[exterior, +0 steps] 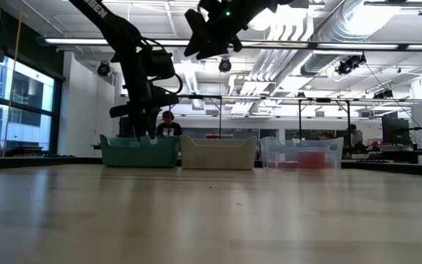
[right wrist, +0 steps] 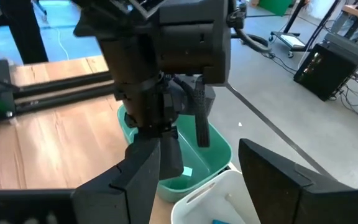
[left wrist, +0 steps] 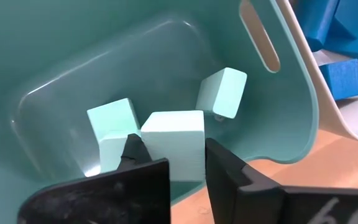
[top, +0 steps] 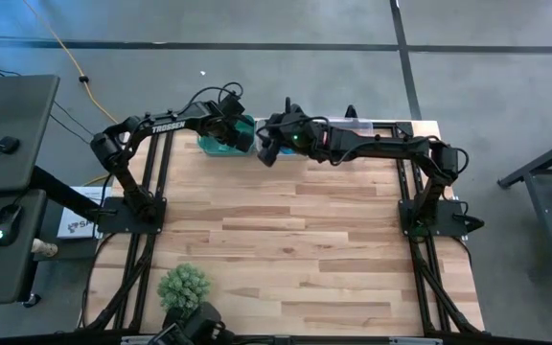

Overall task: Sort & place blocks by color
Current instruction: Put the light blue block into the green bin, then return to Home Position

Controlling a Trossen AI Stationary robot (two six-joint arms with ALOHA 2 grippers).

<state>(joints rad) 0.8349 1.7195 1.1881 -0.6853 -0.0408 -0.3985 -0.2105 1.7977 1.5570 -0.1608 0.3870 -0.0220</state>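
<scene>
My left gripper [top: 235, 131] hangs over the teal bin [top: 220, 143] at the table's far edge, shut on a light teal block [left wrist: 173, 149]. Two more teal blocks [left wrist: 224, 92] [left wrist: 112, 121] lie on the bin's floor [left wrist: 73, 74]. Blue blocks [left wrist: 340, 73] lie in the white bin [exterior: 218, 152] beside it, and red blocks [exterior: 310, 158] in the clear bin [exterior: 301, 152]. My right gripper [right wrist: 197, 180] is open and holds nothing. It is raised high [exterior: 205, 38] beside the left wrist, over the edge between the teal and white bins. My left gripper pinches the light teal block by two opposite side faces [left wrist: 194, 155] between its two fingers [left wrist: 225, 168], coming from above and pointing down into the teal bin. The block is lifted clear of the bin's floor and sits nearly upright.
The three bins stand in a row along the far edge. A green spiky plant ball [top: 183, 286] sits near the table's near left corner. The wooden table top [top: 305, 240] lies bare between. A person [exterior: 168, 126] sits in the room beyond the table.
</scene>
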